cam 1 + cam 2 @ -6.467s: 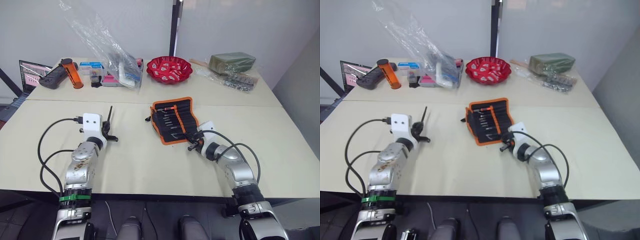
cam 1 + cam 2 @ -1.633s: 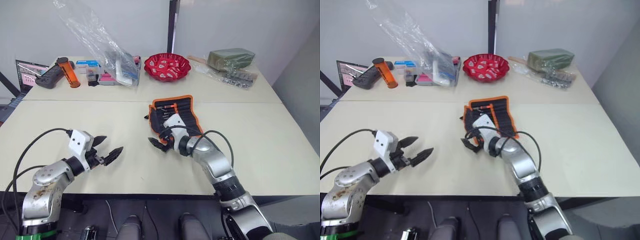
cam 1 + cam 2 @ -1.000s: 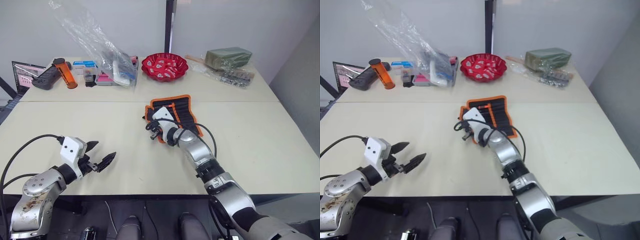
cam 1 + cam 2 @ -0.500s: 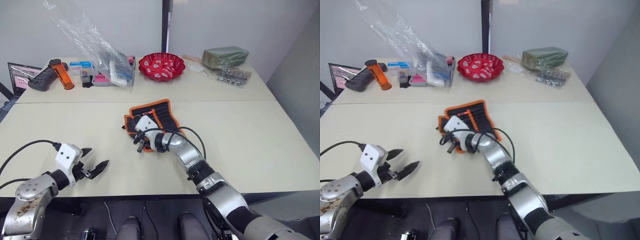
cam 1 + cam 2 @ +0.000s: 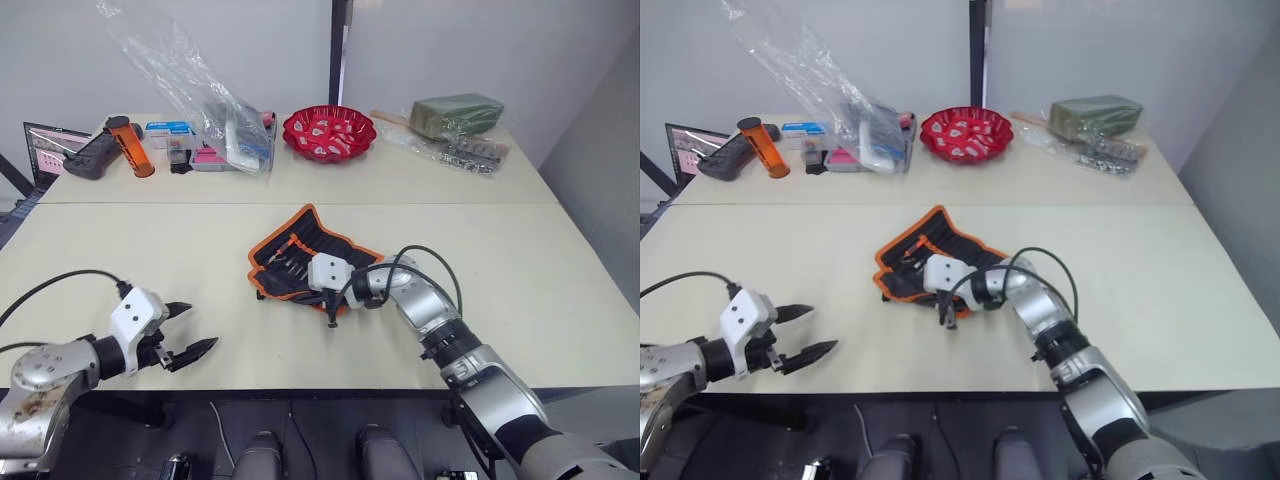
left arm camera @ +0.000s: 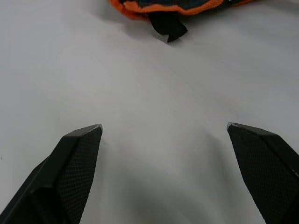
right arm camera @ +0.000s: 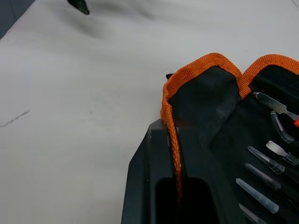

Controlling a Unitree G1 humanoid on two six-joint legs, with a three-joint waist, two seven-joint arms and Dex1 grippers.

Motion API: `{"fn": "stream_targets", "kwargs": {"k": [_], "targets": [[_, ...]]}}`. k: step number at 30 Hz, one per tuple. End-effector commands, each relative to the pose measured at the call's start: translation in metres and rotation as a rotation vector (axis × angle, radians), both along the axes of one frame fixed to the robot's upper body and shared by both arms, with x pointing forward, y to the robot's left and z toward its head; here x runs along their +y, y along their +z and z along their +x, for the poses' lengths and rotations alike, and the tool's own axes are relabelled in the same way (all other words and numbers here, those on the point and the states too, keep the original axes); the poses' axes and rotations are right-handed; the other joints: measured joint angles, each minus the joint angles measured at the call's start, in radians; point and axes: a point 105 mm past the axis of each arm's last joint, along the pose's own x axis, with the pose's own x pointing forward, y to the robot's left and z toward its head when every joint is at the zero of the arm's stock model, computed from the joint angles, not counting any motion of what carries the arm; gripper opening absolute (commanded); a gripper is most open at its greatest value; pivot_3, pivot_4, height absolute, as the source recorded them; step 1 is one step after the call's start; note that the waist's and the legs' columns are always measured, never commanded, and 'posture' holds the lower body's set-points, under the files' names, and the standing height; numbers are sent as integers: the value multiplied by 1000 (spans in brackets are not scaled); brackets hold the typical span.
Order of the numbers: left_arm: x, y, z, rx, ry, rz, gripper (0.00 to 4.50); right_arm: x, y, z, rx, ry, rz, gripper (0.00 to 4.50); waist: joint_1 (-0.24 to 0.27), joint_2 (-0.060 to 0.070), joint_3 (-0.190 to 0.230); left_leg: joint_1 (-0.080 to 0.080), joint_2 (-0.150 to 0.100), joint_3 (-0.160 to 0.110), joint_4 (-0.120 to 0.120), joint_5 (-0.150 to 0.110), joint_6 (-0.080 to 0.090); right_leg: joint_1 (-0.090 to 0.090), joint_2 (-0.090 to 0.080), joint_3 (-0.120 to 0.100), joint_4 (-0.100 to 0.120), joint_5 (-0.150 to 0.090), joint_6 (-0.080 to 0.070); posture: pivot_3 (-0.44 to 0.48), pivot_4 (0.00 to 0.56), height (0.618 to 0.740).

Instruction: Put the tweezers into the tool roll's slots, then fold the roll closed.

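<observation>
Black fabric tool roll point(image 5: 310, 262) lies mid-table, tweezers point(image 7: 261, 163) slotted, so I'm onto the fold: my right gripper point(image 5: 331, 312) is clamped on its orange edge, my left gripper point(image 5: 190, 350) spread wide, well apart beside it.

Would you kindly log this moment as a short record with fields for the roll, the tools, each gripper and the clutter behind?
tool roll: open but rumpled on the table, inner face up
tweezers: lying in a row inside the roll
right gripper: shut on the tool roll's orange-trimmed edge
left gripper: open, apart from the roll, holding nothing
behind: red bowl, clear plastic bag, orange cylinder
</observation>
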Motion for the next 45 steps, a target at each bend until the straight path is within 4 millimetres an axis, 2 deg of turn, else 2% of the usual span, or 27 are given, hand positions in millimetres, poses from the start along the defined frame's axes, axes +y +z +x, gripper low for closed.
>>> {"fn": "stream_targets", "kwargs": {"k": [1,5,10,16,21,29,31,34,37,43,45], "targets": [[-17,14,6,-40,-136,10,4500,-3,12,-12,-13,52,33,28,3,0,0,0,0,0,0,0,0,0,0,0,0,0,0,0,150,740],[-30,22,17,-63,-260,53,4500,-14,16,-18,6,19,63,28,3,0,0,-1,0,0,0,0,0,0,0,0,0,0,0,0,150,740],[-43,20,35,-66,-418,131,4500,-35,21,-18,75,-61,84,28,4,0,1,-1,0,0,0,0,0,0,0,0,0,0,0,0,150,740],[-66,23,67,-107,-595,227,4500,-54,25,-23,97,-102,63,1894,21,-1,1,-2,-1,0,3,0,0,0,0,0,-1,0,0,0,150,740],[-79,32,74,-133,-722,267,4500,-66,25,-32,108,-137,49,3581,18,-1,1,-3,-1,0,3,0,0,0,0,0,-1,0,0,0,150,740],[-86,35,88,-136,-779,279,4500,-73,17,-30,101,-255,72,3581,19,-1,1,-3,-1,0,4,0,0,0,0,0,-1,-1,2,0,150,740],[-89,34,91,-138,-784,278,4003,-72,17,-28,107,-273,88,3609,19,-1,1,-3,-1,0,4,0,0,0,0,0,0,-1,1,0,150,740],[-94,31,95,-144,-799,288,3098,-72,16,-26,108,-299,91,3609,22,-2,1,-3,-1,0,4,0,0,0,0,0,0,-1,1,0,150,740],[-99,29,95,-158,-827,301,2144,-72,14,-25,113,-307,88,2808,21,-2,1,-4,-1,0,5,0,0,0,0,0,0,-1,1,0,150,740],[-103,31,93,-137,-869,292,135,-73,16,-28,141,-306,101,738,20,-2,1,-4,-1,0,5,0,0,0,0,0,0,-1,1,0,150,740],[-101,32,92,-126,-873,295,0,-74,17,-28,146,-306,105,35,20,-2,1,-3,-1,0,5,0,0,0,0,0,0,-1,1,0,150,740]]}}
